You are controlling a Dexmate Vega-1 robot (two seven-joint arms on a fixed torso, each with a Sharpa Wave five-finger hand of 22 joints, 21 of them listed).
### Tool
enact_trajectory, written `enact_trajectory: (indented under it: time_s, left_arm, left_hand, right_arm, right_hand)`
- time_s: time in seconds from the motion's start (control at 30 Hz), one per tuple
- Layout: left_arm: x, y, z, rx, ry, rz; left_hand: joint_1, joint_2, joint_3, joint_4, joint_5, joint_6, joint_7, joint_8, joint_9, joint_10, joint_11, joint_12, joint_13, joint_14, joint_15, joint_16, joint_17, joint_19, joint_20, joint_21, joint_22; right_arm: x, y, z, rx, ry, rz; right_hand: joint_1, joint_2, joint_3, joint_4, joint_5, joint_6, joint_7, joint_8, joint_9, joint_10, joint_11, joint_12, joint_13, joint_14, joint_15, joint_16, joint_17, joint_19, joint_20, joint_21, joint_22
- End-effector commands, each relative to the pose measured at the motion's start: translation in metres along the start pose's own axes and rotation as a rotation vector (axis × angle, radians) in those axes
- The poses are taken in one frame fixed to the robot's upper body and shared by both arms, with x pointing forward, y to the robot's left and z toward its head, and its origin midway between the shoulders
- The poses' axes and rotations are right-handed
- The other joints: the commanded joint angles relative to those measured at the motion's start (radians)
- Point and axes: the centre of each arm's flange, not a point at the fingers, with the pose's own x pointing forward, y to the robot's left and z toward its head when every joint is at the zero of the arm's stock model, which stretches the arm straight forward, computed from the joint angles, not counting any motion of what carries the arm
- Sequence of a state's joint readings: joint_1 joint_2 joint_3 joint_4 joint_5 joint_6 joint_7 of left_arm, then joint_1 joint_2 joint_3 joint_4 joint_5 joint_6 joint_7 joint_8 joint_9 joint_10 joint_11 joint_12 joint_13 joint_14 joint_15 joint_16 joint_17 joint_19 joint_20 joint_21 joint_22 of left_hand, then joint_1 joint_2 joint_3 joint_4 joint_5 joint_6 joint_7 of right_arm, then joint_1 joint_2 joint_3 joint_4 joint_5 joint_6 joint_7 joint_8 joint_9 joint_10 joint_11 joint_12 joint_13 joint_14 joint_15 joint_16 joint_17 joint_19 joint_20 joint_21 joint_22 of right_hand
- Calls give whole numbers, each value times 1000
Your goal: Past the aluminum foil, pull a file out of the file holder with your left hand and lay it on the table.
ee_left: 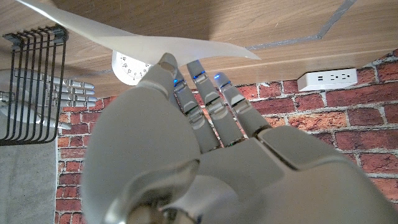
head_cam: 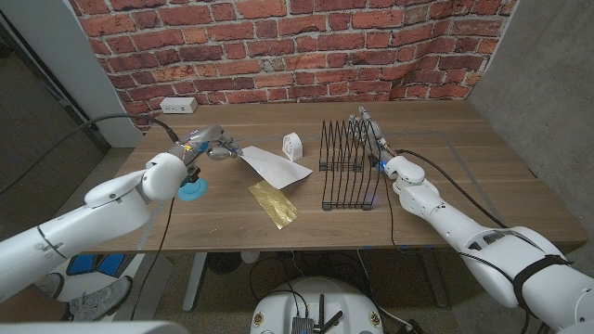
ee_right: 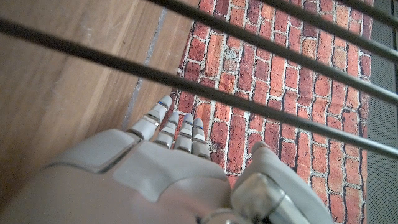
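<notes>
1. I see a red brick wall running along the far side, behind the table.
2. A wooden table fills the middle of my head view, its top a warm brown with visible grain.
3. A white power strip sits on the table top at the back left, in front of the brick wall.
4. On the right stands a grey concrete wall.
5. To the far left is a pale grey panel beside a dark floor.
6. Light is even and soft across the tabletop.
</notes>
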State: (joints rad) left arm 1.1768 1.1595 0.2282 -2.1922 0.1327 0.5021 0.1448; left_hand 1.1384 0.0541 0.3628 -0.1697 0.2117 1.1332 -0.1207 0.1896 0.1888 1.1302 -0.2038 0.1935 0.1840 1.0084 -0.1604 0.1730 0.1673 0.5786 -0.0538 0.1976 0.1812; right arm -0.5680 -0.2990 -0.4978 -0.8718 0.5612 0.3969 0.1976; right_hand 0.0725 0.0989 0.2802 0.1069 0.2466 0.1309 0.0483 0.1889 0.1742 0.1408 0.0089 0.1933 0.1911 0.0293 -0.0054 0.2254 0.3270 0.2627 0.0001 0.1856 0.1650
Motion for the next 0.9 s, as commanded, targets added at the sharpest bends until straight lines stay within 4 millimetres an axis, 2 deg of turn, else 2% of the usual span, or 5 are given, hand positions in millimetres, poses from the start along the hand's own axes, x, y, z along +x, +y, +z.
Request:
enact_trajectory:
  time_s: [0.03, 0.1, 0.23, 0.9]
  left_arm:
    - [-12, 6, -7, 48, 42, -41]
    - [-13, 6, -8, 58, 45, -48]
    - [-14, 6, -10, 75, 58, -65]
    - [-11, -5, -19, 93, 88, -176]
  left_hand:
    - [-13, -3, 5, 2, 5, -5, -1, -1, 4, -16, 0, -5, 2, -11, -76, 1, 3, 1, -160, 4, 3]
    - [-16, -9, 4, -4, 4, -7, -1, 2, 5, -16, 1, -1, 2, -8, -79, 8, 6, 42, -145, 21, 4]
    - [-22, -10, 4, -2, 4, -8, -2, 4, 6, -17, 0, 0, 3, -10, -78, 7, 5, 73, -139, 32, 3]
    - [-40, -7, 7, 0, 3, 0, -7, 8, 6, -10, -1, 4, 3, -8, -78, 8, 6, 90, -141, 31, -2]
  right_arm:
    - [2, 3, 0, 2, 0, 6]
    - [2, 4, -1, 2, 1, 7]
    - [2, 5, -1, 2, 5, 8]
    - [4, 6, -5, 7, 9, -4]
  right_hand:
    - [-10, 36, 10, -2, -3, 11, 1, 5, 5, 3, -1, 2, 1, 4, 4, 6, 5, 4, 2, 6, 5]
    - [-10, 36, 10, -2, -3, 12, 2, 5, 5, 3, -1, 2, 1, 4, 5, 7, 5, 5, 2, 6, 5]
    - [-10, 36, 11, -2, -3, 13, 2, 5, 5, 4, -1, 2, 1, 4, 6, 7, 5, 5, 2, 6, 5]
    - [-11, 36, 11, -4, -4, 17, 3, 6, 5, 6, -1, 3, 1, 4, 6, 8, 7, 6, 3, 6, 5]
